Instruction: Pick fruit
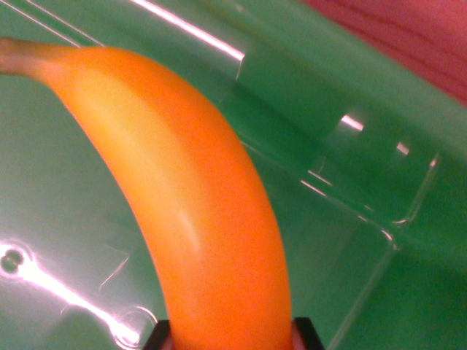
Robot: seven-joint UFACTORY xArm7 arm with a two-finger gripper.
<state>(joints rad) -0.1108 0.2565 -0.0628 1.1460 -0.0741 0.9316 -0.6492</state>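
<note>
The banana [197, 211] has a smooth orange-yellow skin with a soft shine, and a pale streak of light runs along it. Its stem end looks duller and brownish. Behind the banana, the green bin [379, 109] looks like hard plastic, smooth and very glossy, with bright white glints. Past the bin's far rim, the red surface [408, 36] looks matt, with faint lines.

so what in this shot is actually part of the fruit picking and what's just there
Part of the job:
- banana, filling the middle of the wrist view
- gripper, dark fingertips on either side of the banana's lower end

Just there:
- green bin behind the banana
- reddish surface beyond the bin's rim
</note>
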